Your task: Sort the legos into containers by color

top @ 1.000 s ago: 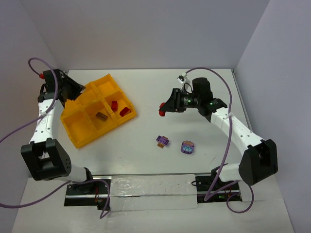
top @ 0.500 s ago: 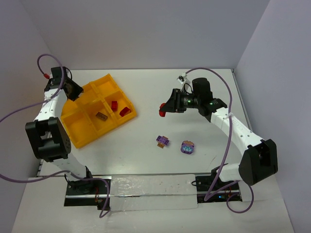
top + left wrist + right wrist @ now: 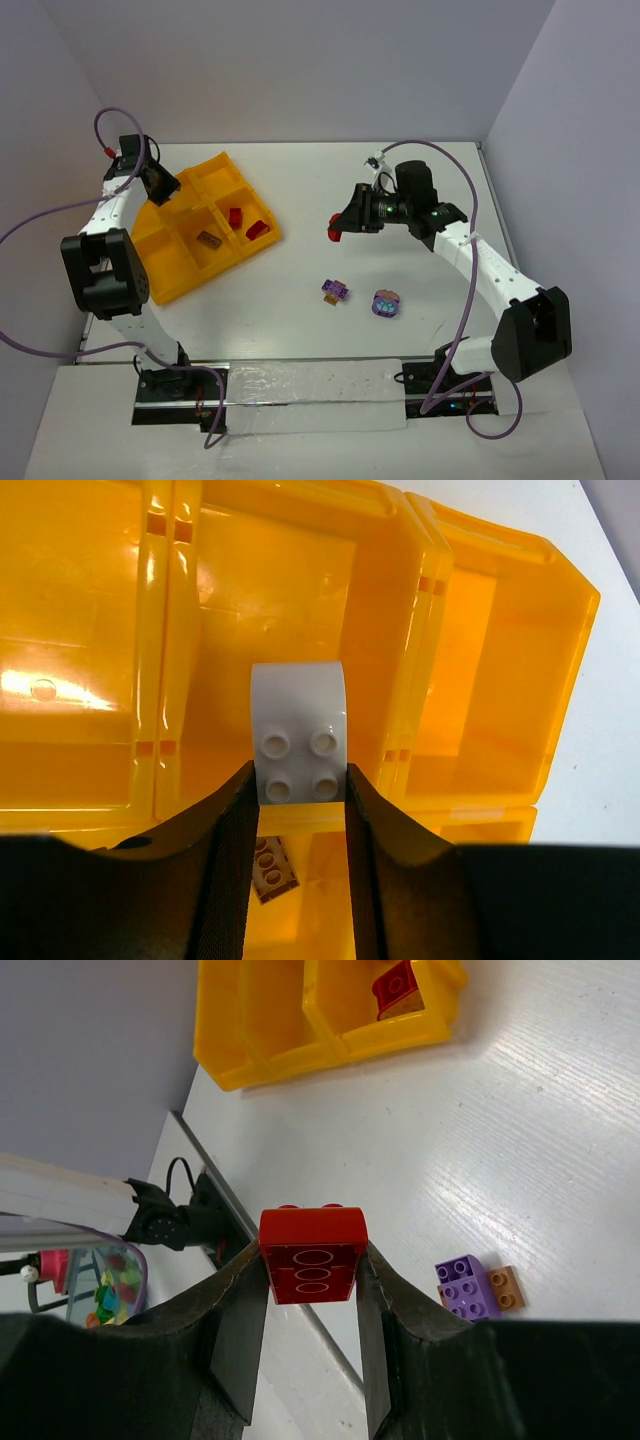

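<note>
White worktop [image 3: 300, 190], grey walls, a brick held on each side.
Left pincer [image 3: 160, 184], over the yellow tray's [image 3: 157, 262] far corner, clamps a white brick [image 3: 298, 735]; two red bricks [image 3: 247, 223] lie inside near its right edge. Right pincer [image 3: 337, 226] grips a red brick [image 3: 312, 1255] above open worktop; two purple bricks [image 3: 335, 291] lie loose nearby, clear of the edges.

The left arm [image 3: 105, 215] and right arm [image 3: 488, 268] have white links and black joint housings; a purple cable [image 3: 470, 195] loops along each; the fingers [image 3: 225, 880] are matte black.
</note>
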Available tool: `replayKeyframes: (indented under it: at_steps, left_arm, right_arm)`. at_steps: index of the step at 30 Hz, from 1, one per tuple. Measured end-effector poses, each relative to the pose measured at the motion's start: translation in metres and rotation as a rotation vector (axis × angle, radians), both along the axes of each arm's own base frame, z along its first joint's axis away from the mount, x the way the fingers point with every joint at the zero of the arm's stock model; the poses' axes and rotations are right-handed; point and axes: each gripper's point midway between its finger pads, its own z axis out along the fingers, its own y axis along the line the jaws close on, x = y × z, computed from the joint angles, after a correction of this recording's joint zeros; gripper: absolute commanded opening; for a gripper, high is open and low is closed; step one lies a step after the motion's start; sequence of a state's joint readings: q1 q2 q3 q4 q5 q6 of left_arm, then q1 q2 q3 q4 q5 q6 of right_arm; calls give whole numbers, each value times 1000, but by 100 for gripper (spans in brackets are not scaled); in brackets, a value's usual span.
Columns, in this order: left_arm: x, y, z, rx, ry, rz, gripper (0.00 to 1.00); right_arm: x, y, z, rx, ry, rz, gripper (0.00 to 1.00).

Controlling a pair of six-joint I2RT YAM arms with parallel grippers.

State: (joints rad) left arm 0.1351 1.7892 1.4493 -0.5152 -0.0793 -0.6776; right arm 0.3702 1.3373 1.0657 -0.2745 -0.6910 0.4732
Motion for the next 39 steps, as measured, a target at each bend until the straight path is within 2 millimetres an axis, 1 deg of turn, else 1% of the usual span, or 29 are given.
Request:
replayKeyframes:
  at_steps: [11, 12, 13, 14, 15, 16, 19, 20, 22, 26, 30, 33, 37, 39]
  left_arm:
    - [9, 3, -10, 34, 20, 1, 0]
    - [10, 3, -10, 38, 22, 2, 8]
    - [11, 3, -11, 42, 23, 2, 18]
    - [11, 4, -11, 45, 24, 2, 31]
    - [11, 4, -13, 48, 27, 2, 45]
    - [11, 4, -14, 50, 30, 2, 67]
    - [11, 6, -17, 62, 39, 2, 85]
    - [11, 6, -17, 66, 40, 0, 88]
    - [11, 7, -17, 72, 41, -2, 89]
    - [12, 4, -14, 80, 39, -19, 89]
    - [15, -6, -2, 89, 13, -50, 88]
    - [12, -22, 20, 95, -27, -90, 88]
    - [1, -47, 72, 96, -137, -161, 88]
    - [-12, -54, 94, 96, -188, -188, 88]
  right_arm:
    - [0, -1, -2, -8, 3, -3, 0]
    - [0, -1, -2, -10, 2, -3, 0]
    - [0, -1, -2, -11, 2, -3, 0]
    - [0, -1, -3, -12, 3, -2, 0]
    - [-1, -2, -3, -14, 5, -2, 0]
    - [-1, -2, -4, -15, 6, -2, 0]
    - [-1, -2, -5, -20, 9, -3, 0]
    - [-1, -3, -5, -21, 10, -4, 0]
    - [-1, -3, -5, -23, 10, -7, 0]
    - [-1, -3, -5, -23, 10, -7, 0]
    - [-1, -3, -6, -24, 12, -7, 0]
    - [-1, -3, -7, -28, 16, -10, 0]
    - [-2, -4, -8, -33, 19, -12, 0]
    - [-2, -2, -7, -34, 17, -10, 0]
